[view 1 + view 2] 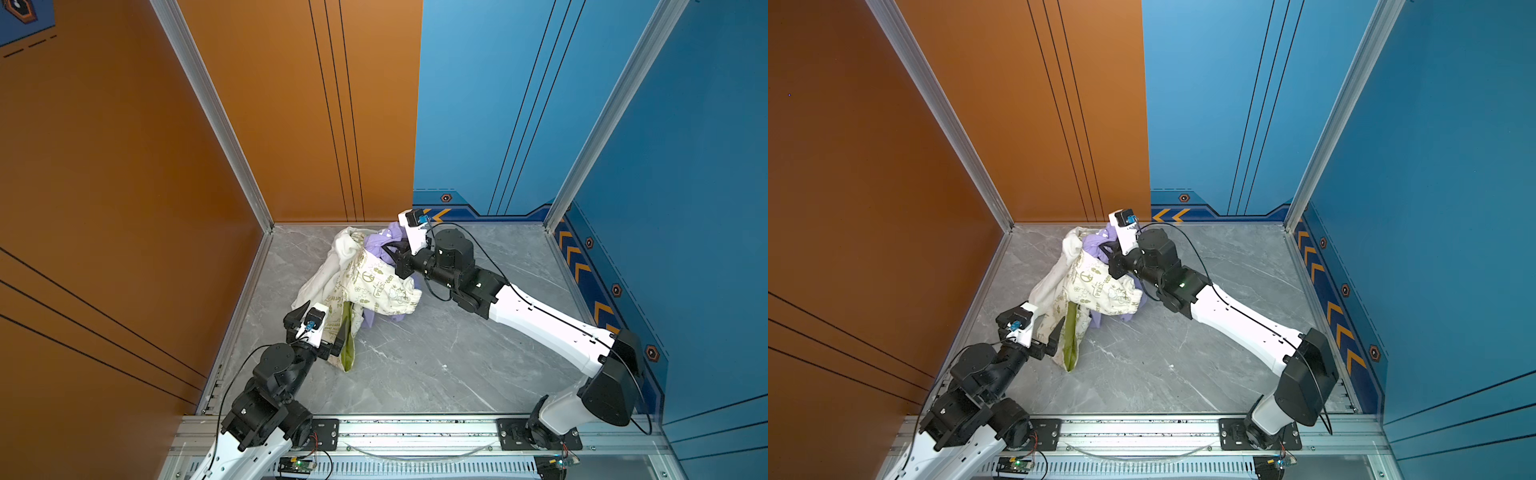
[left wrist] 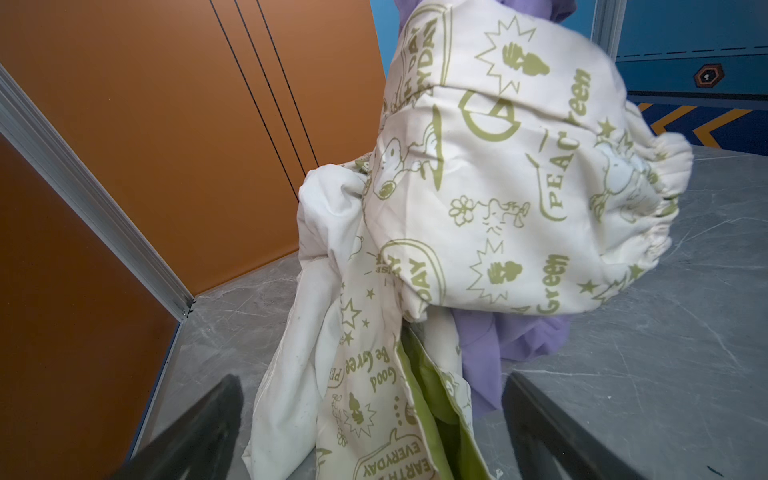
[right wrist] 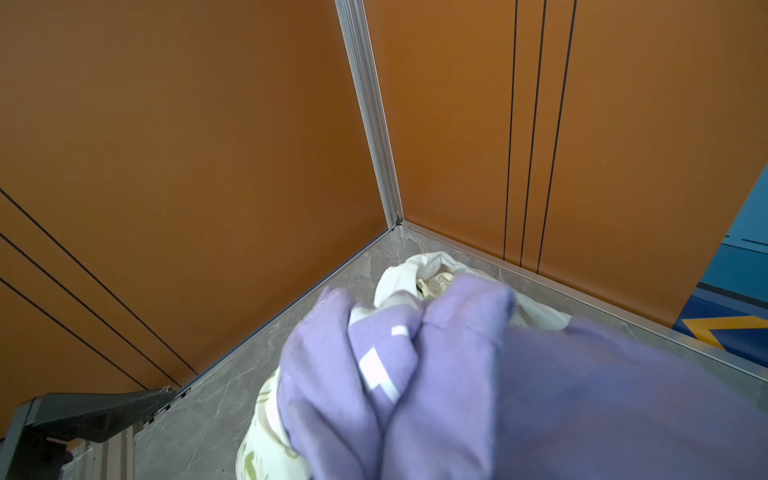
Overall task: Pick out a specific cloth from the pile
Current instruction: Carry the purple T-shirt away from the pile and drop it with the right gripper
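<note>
So the right claw is clamped tight on the lavender cloth right at the top of the pile, and in the right wrist view the cloth is bunched up close with a bit of white lettering showing. It's tangled in there though: the cream cloth with the green print drapes over it, and more lavender pokes out under the pile's near edge, down by the tabletop. The white cloth hangs off the pile's left side. The left claw sits at the pile's near-left foot, jaws spread wide either side of the cream cloth's green-lined tail, gripping nothing.
</note>
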